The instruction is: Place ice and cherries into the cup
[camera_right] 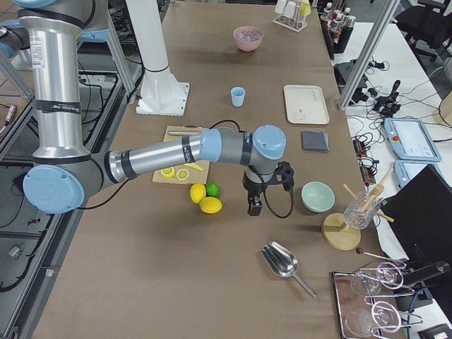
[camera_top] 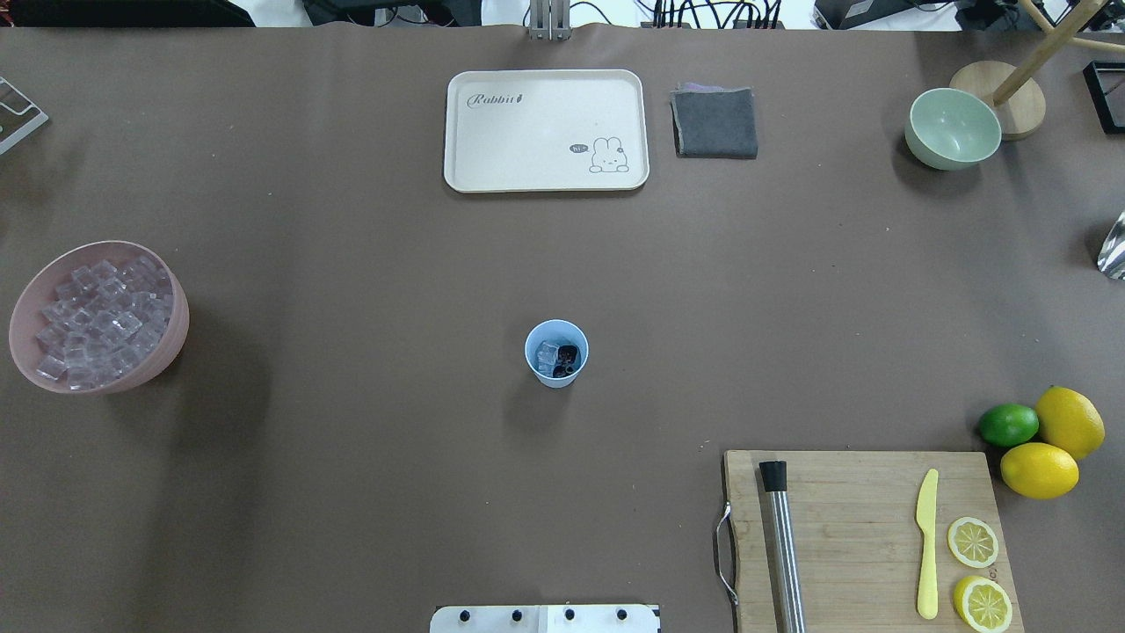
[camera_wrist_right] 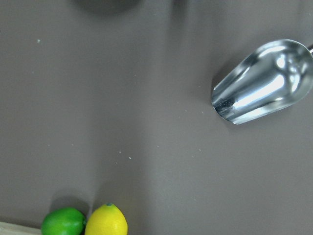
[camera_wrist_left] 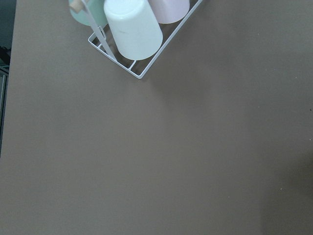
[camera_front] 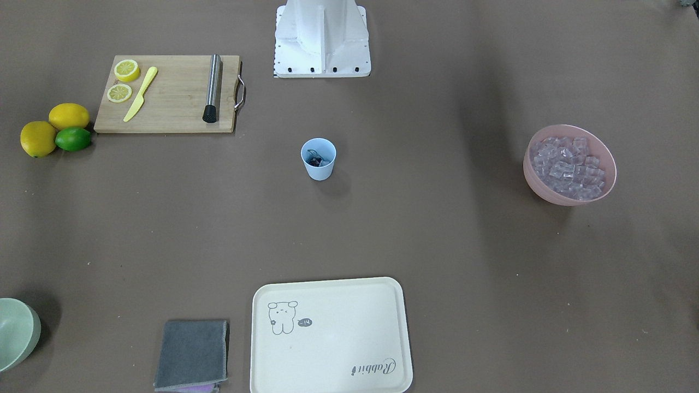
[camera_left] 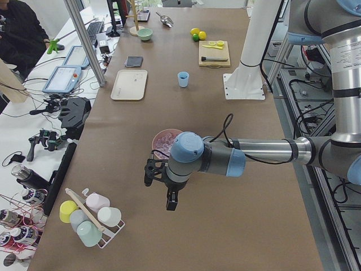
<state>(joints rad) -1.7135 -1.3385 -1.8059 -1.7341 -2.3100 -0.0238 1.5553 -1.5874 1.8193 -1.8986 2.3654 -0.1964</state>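
Note:
The light blue cup (camera_top: 556, 353) stands upright mid-table, also visible from the front (camera_front: 318, 159). Inside it lie a few ice cubes (camera_top: 547, 353) and the dark cherries (camera_top: 568, 356), with a thin stem showing (camera_front: 315, 160). More ice (camera_top: 97, 316) fills the pink bowl (camera_front: 569, 194). My left gripper (camera_left: 170, 204) hangs far from the cup, past the pink bowl, near the table's left end. My right gripper (camera_right: 253, 209) hovers near the lemons at the right end. Both grippers show only in the side views, and both are open.
A wooden board (camera_top: 866, 536) carries a steel muddler, a yellow knife and lemon slices. Two lemons and a lime (camera_top: 1009, 425) lie beside it. A cream tray (camera_top: 545, 132), grey cloth (camera_top: 714, 123), green bowl (camera_top: 953, 128), metal scoop (camera_wrist_right: 261, 83) and a cup rack (camera_wrist_left: 132, 34) are around.

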